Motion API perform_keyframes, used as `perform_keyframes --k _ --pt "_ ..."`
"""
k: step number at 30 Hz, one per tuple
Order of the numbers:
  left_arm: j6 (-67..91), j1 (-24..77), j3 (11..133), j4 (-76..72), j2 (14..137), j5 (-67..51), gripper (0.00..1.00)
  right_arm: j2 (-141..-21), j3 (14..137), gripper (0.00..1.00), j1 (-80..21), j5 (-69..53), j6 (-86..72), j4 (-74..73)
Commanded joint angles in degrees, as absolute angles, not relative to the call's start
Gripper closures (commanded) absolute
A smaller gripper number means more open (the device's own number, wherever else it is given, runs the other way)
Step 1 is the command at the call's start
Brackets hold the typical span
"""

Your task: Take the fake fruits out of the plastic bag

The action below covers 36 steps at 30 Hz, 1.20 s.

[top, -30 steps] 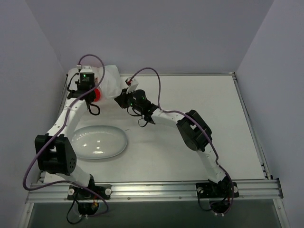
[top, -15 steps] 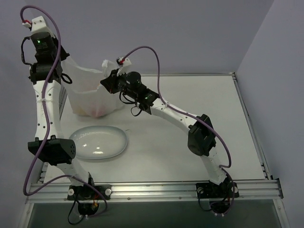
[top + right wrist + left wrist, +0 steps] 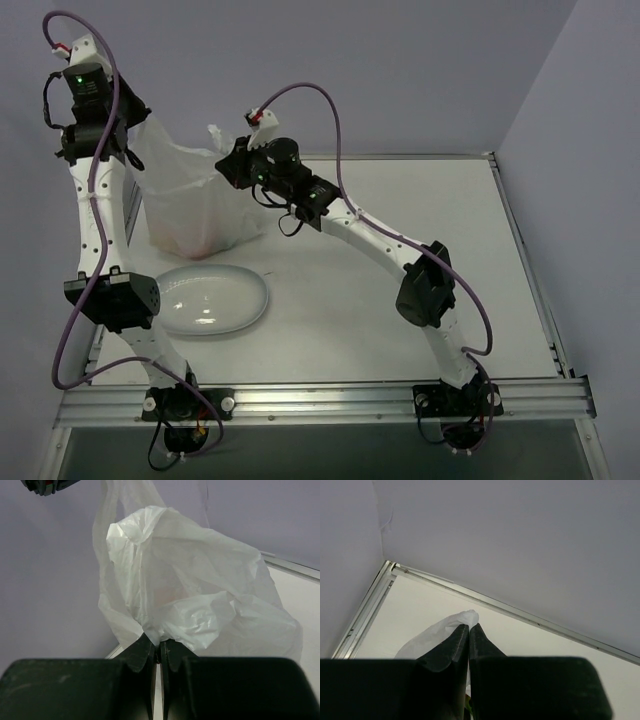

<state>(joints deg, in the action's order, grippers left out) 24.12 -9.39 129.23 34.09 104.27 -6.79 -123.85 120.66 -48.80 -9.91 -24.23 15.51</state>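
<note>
Lifted plastic bag [image 3: 190,185] holding fruits [image 3: 196,243] hangs pinched by left end effector [image 3: 469,626] and right end effector [image 3: 160,641].

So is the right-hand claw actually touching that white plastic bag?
Touching. The right wrist view shows the right gripper shut on a fold of the plastic bag, with the film bunched right at its fingertips.

White arm links [image 3: 95,215], black joints [image 3: 424,290] — looping purple cables [image 3: 335,130], green lights [image 3: 79,79]
</note>
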Motion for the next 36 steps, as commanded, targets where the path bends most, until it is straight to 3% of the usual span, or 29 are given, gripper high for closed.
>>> perform_keyframes --k 1,3,8,13,16,17,20,22,26,29,30,33,36 --pt "25.49 -10.81 132.02 32.96 103.97 -9.49 0.98 -121.12 121.56 1.00 -48.16 -9.85 -22.59 15.90" --pt "24.17 -10.90 129.13 32.70 102.76 -9.23 0.98 -119.45 113.15 1.00 -48.43 -9.15 -22.67 18.35" --pt "28.28 -13.09 100.97 19.97 95.02 -7.73 0.98 -119.09 97.22 1.00 -47.82 -6.33 -24.52 28.38" --pt "28.47 -13.97 91.94 18.28 91.41 -5.36 0.97 -119.71 87.81 1.00 -47.02 -6.07 -25.93 32.43" --pt "29.18 -14.85 90.26 19.50 88.78 -5.36 0.58 -119.44 85.18 1.00 -47.11 -6.24 -26.63 34.27" --pt "29.18 -14.85 90.26 21.16 87.64 -5.27 0.31 -119.27 84.82 1.00 -47.11 -6.33 -26.72 34.54" --pt "29.79 -14.59 87.46 22.58 78.18 -4.92 0.07 -118.92 83.85 1.00 -47.02 -6.50 -26.89 35.33" --pt "29.36 -14.07 84.47 23.81 73.67 -2.38 0.01 -118.92 83.58 1.00 -47.02 -6.68 -27.07 35.68" --pt "28.65 -13.28 80.08 30.04 62.44 -0.53 0.05 -118.83 83.23 1.00 -46.93 -7.55 -27.59 36.30" --pt "29.09 -8.80 74.89 32.25 57.85 0.86 0.58 -118.74 82.97 1.00 -47.20 -7.82 -27.86 36.91" --pt "29.53 -5.22 74.10 33.04 56.61 1.49 0.82 -118.74 82.79 1.00 -47.11 -8.00 -28.12 37.09" --pt "30.85 1.90 72.07 31.47 59.14 4.30 0.97 -118.30 82.27 1.00 -47.11 -8.00 -28.39 37.09" --pt "30.41 4.13 75.31 28.84 67.04 4.31 0.98 -117.25 81.39 1.00 -47.11 -7.74 -28.21 37.18"
